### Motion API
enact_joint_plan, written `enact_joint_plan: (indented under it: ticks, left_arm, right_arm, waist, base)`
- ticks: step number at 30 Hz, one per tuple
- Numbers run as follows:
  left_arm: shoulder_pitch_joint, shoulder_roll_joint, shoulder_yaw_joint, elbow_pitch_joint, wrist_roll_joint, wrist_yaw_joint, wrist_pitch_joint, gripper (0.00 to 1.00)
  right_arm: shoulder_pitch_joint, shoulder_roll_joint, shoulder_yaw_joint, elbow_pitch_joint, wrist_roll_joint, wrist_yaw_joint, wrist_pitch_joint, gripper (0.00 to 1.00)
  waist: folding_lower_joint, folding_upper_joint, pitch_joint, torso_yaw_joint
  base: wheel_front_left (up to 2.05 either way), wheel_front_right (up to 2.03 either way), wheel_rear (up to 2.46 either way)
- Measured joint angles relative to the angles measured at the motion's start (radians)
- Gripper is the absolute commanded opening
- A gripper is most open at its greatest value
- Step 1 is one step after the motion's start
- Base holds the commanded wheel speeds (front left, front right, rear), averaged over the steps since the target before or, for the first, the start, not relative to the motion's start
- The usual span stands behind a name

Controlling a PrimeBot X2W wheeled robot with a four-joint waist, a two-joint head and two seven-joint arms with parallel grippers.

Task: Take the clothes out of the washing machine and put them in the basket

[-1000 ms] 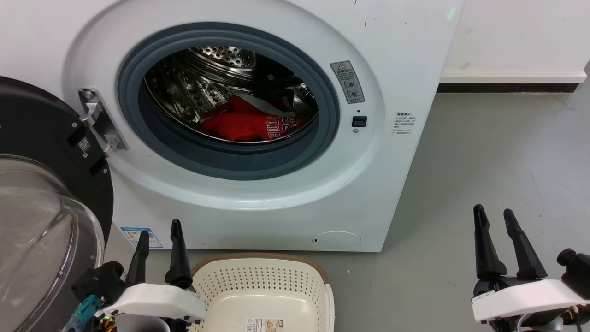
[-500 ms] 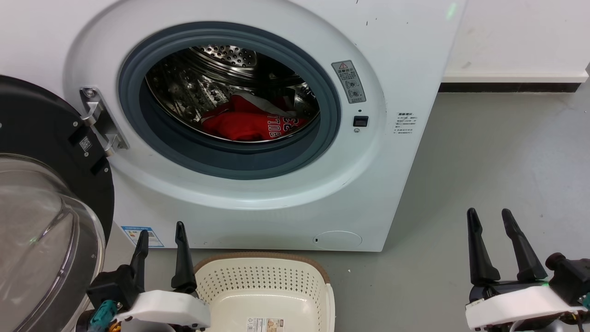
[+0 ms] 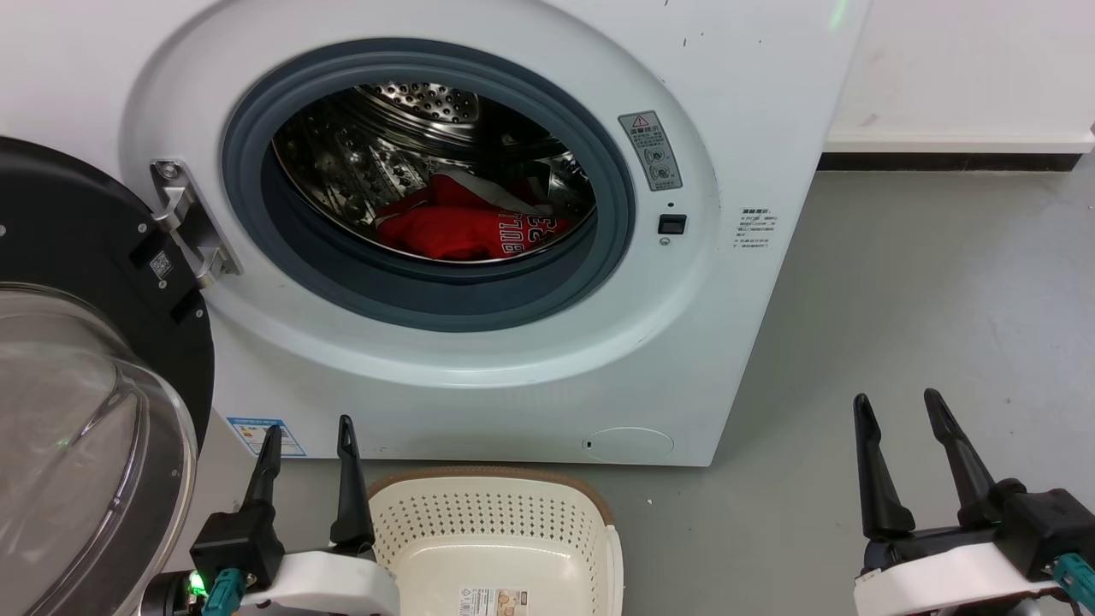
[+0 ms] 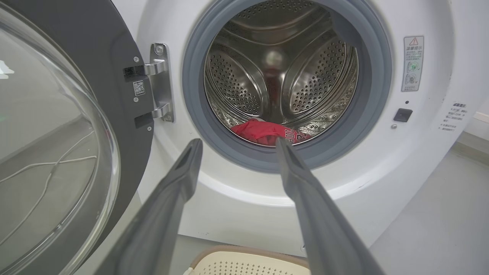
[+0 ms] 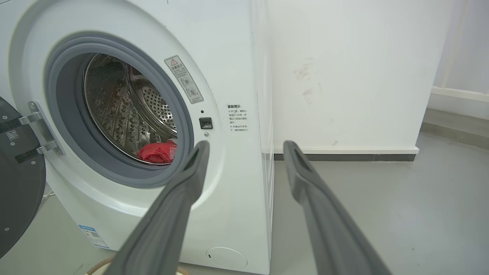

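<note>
Head view | one washing machine (image 3: 479,376) | one basket (image 3: 488,472) | left fingers (image 3: 349,479) spread | right fingers (image 3: 871,470) spread

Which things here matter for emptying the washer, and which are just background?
Job:
clothes in the drum
washing machine
open door
basket
left gripper, right gripper, both open

Background:
warning sticker
blue label
skirting board
</note>
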Motion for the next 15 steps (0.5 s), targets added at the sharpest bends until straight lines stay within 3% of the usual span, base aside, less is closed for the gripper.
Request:
enact_joint_plan:
  ticks: [15]
  left_arm:
    - [0.012,-0.011,0.004,-0.011,0.109,-0.006,-0.03,1.0]
  right_arm:
    - [0.019,0.0,0.009,-0.014,-0.127,0.0,-0.029,1.0]
  waist:
    - [0.0,0.0,0.002,0.002]
  base:
    - [0.0,0.0,0.0]
